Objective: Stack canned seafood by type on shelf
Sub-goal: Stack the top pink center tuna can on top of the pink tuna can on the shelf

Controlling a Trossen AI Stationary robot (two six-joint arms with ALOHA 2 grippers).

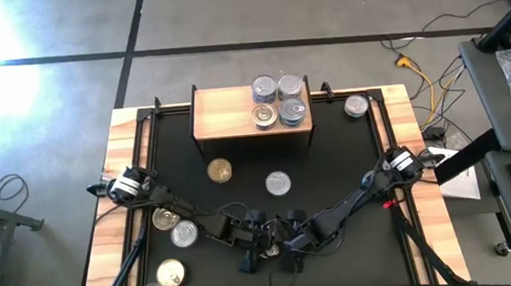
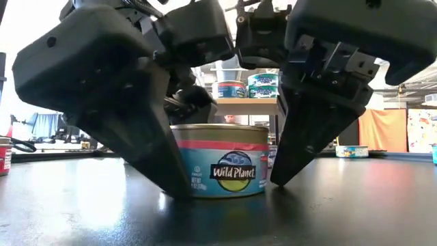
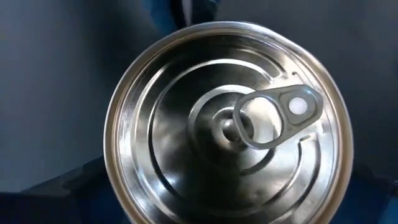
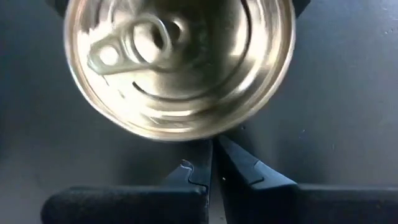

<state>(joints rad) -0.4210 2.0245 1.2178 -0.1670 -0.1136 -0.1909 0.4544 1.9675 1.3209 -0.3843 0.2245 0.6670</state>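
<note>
The black-topped table [image 1: 331,169] with its wooden rim filled the high view, both dark arms reaching in from its left and right sides and meeting low at the near middle. The shelf [image 1: 226,113] stood at the far edge, its left part bare; four tins [image 1: 280,102] sat bunched on its right part, and the low view showed them far back as two stacks of two (labels too small to read). Loose canned seafood lay scattered on the table: a silver-lidded tin [image 1: 356,107] beside the shelf's right end, a gold-lidded one [image 1: 219,170] and a silver one [image 1: 278,184] in front of the shelf, and four more [image 1: 173,226] down the near left, the nearest cut off by the picture's edge. One further can [image 2: 218,160], labelled Wild Planet, stood upright on the table between the two grippers, almost hidden under the arms in the high view. The left gripper [image 2: 218,184] straddled it, fingers spread wide at either side of the can; whether they touched its wall could not be made out. The right gripper [image 4: 213,163] hung just beside the same can, its fingers pressed together and holding nothing, their tips near the rim of the silver pull-tab lid [image 3: 230,124].
</note>
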